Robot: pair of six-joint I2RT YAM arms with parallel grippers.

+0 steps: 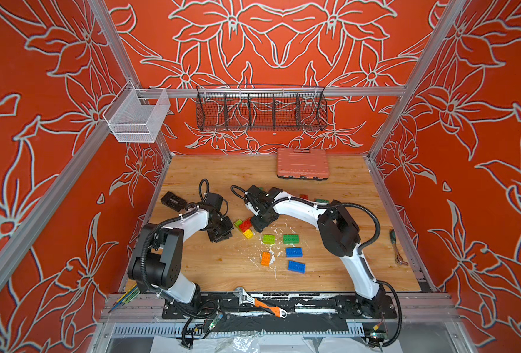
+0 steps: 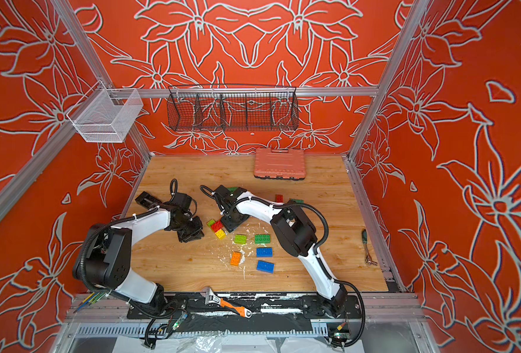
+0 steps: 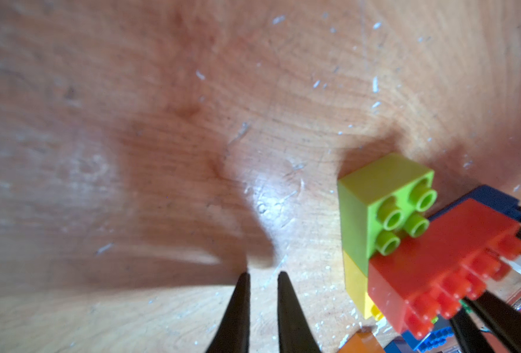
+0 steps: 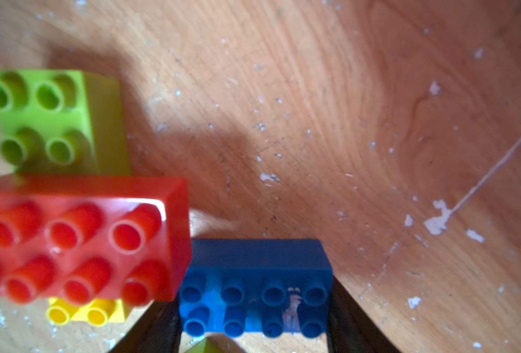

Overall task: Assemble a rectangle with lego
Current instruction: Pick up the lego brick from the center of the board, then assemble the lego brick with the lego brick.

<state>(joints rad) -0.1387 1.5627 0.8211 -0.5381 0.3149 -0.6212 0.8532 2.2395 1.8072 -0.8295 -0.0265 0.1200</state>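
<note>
A small lego cluster lies mid-table: a red brick (image 1: 246, 224) sits raised over a yellow brick (image 1: 248, 234), with a lime 2x2 (image 1: 238, 223) beside it. My right gripper (image 4: 253, 293) is shut on a blue brick (image 4: 254, 287) by its two short ends, right against the red brick (image 4: 79, 241). In the top views it (image 2: 233, 223) covers that brick. My left gripper (image 3: 264, 275) hovers over bare wood just left of the cluster, its tips a narrow gap apart with nothing between them. Loose lime (image 1: 268, 239), dark green (image 1: 291, 238), orange (image 1: 266, 258) and two blue bricks (image 1: 294, 252) lie nearer the front.
A salmon tool case (image 1: 303, 163) lies at the back. A black block (image 1: 173, 200) sits at the left edge. A red brick (image 1: 304, 197) and a green one (image 1: 322, 200) lie behind my right arm. An adjustable wrench (image 1: 260, 302) rests on the front rail and a ratchet (image 1: 398, 250) lies at the right edge.
</note>
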